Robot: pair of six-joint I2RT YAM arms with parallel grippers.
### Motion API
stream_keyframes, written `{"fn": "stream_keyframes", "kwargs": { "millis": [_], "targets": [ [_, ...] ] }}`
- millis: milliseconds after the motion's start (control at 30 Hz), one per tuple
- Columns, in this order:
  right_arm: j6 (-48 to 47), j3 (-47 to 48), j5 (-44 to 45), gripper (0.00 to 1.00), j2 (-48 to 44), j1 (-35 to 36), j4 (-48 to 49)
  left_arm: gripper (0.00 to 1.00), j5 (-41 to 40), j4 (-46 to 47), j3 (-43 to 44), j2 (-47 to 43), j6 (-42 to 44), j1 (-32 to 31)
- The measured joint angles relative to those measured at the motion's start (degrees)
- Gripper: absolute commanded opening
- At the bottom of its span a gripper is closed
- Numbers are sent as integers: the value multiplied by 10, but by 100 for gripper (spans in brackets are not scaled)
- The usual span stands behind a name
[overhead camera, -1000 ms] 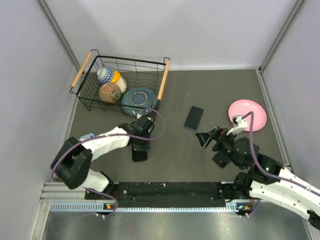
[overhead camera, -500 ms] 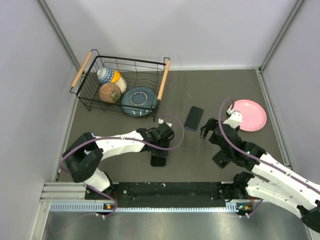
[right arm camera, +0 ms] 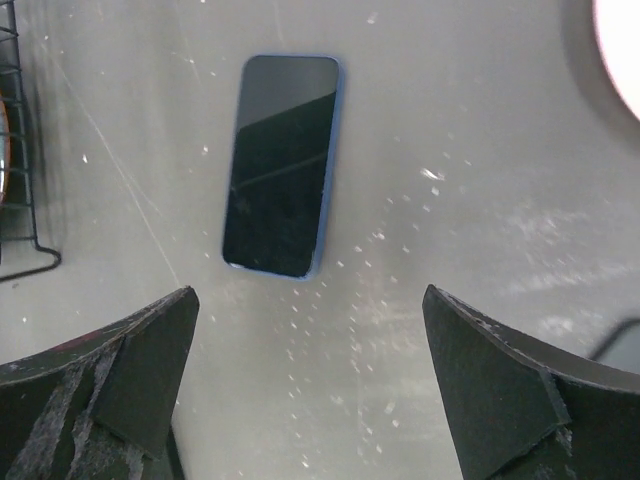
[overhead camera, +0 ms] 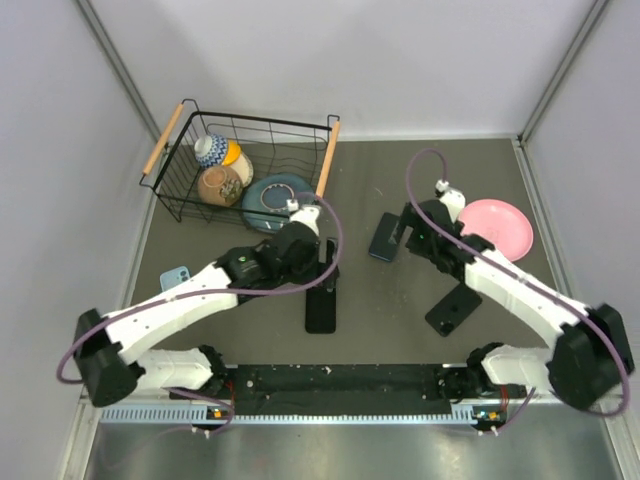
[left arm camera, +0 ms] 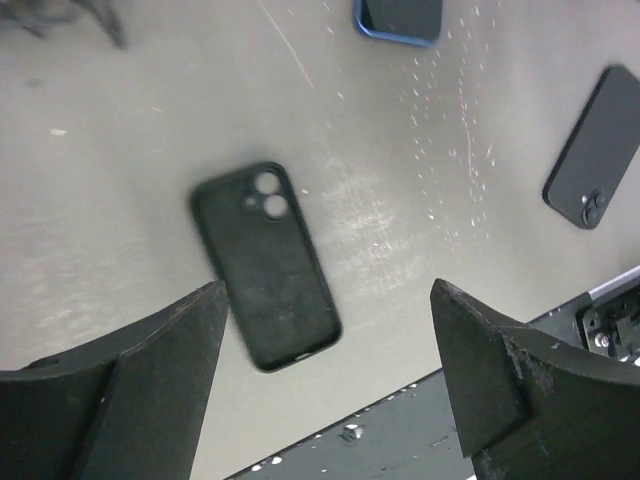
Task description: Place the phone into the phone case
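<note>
Two things matter here. The blue-edged phone (right arm camera: 281, 165) lies flat and screen up on the desk (overhead camera: 400, 170), directly beneath the right gripper (right arm camera: 305, 340), whose jaws stand wide and hold nothing. The black phone case (left arm camera: 265, 265) lies flat nearer the arm bases, apart from the phone, below the left gripper (left arm camera: 320, 335), which is also spread open and empty.

The phone is thin and sits flush on the desk, so the fingers may skate over its edges. They could also shove it sideways toward the wire basket (overhead camera: 262, 121) rather than lift it. A tilted pinch would likely let it swing or drop.

The case rests loose, with nothing pinning it. If the phone is pressed in at an angle, the case will probably slide or flip. Whether its cavity faces up I cannot tell for sure.

A second dark phone-shaped slab (overhead camera: 453, 308) near the right arm and a light-blue phone (overhead camera: 174, 273) at the left invite a wrong pick. With both arms working over the middle, they could also bump each other.
</note>
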Motion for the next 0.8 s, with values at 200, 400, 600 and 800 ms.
{"fn": "stream_keyframes", "kwargs": {
  "millis": [200, 400, 600, 800],
  "targets": [
    [-7, 115, -35, 99, 160, -8, 6, 91, -86, -54, -10, -127, 35, 17],
    [-5, 226, -34, 99, 304, -14, -19, 95, -131, -107, -44, -201, 66, 22],
    [-11, 261, -39, 99, 376, -17, -39, 96, -143, -119, -85, -262, 103, 22],
    [-10, 266, -42, 98, 405, -24, -56, 96, -146, -119, -109, -302, 120, 22]
  ]
}}
